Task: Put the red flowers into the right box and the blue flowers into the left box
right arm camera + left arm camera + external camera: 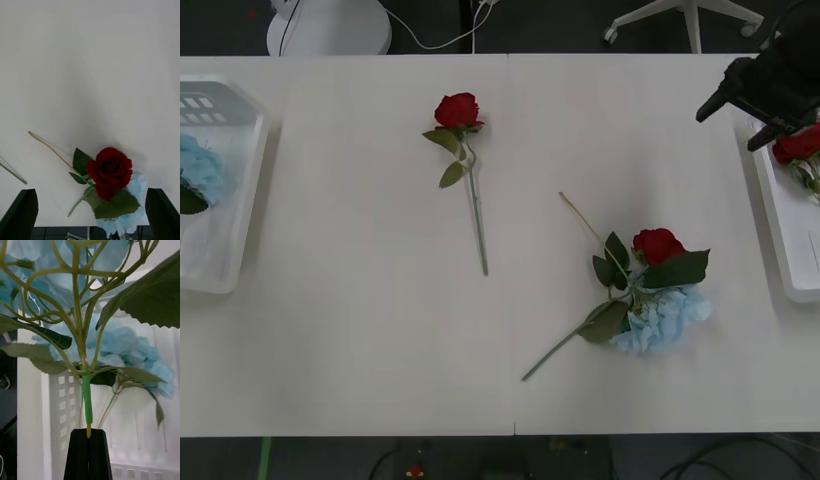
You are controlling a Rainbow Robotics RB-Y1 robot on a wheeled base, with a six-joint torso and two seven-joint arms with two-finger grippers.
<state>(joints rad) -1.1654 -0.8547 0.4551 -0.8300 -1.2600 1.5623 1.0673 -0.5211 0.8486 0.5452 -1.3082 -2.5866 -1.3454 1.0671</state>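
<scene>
White table [360, 340], two trays [220, 200], loose red rose [458, 112], rose-hydrangea pile [655, 290]

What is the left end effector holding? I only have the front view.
Observer: The left end effector is shut on the green stem of the held blue flower.
Operator: Where is it?
Observer: At the left box, where a second blue flower lies.
Operator: And the right end effector?
Observer: The right end effector is open. Its camera looks at the red rose lying on the third blue flower.
</scene>
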